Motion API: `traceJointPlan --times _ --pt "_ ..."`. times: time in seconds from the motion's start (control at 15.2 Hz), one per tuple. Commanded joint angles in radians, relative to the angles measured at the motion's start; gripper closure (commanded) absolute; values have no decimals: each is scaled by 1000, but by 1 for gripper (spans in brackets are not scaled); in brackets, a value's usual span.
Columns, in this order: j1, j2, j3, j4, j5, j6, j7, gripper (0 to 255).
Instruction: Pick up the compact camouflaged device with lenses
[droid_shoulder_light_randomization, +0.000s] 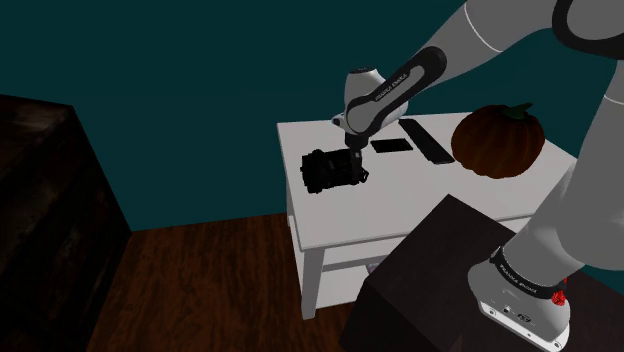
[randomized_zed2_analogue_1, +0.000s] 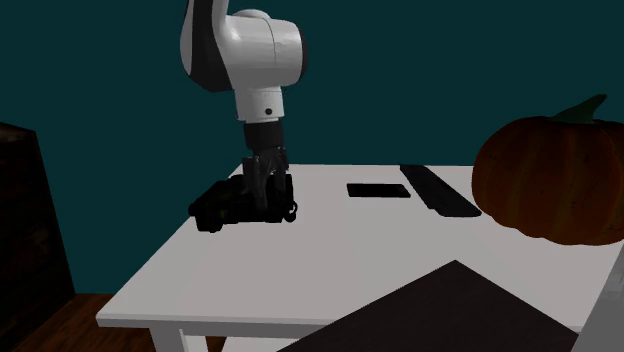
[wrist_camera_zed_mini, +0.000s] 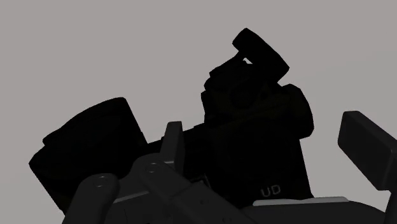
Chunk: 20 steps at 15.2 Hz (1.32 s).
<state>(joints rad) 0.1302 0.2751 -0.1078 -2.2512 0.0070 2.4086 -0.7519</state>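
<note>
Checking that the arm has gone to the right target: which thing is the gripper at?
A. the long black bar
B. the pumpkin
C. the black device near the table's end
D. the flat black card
C: the gripper is down over the black device, its fingers apart on either side of it, while the pumpkin sits far off at the second exterior view's right.

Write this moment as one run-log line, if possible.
stage: pre-grasp | gripper: open, around device | device: black, on white table | lifted: no
</note>
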Motion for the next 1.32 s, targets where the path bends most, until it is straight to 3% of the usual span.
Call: traceJointPlan --times 0.0,0.07,0.13,0.73,1.25 --pt "0 18 1 -3 3 21 -1 0" --pt "0 18 1 -3 3 21 -1 0" --pt "-1 18 1 -1 3 20 -1 255" --pt "0 18 1 -3 3 21 -1 255" --pt "3 -69 -3 7 -10 -75 6 255"
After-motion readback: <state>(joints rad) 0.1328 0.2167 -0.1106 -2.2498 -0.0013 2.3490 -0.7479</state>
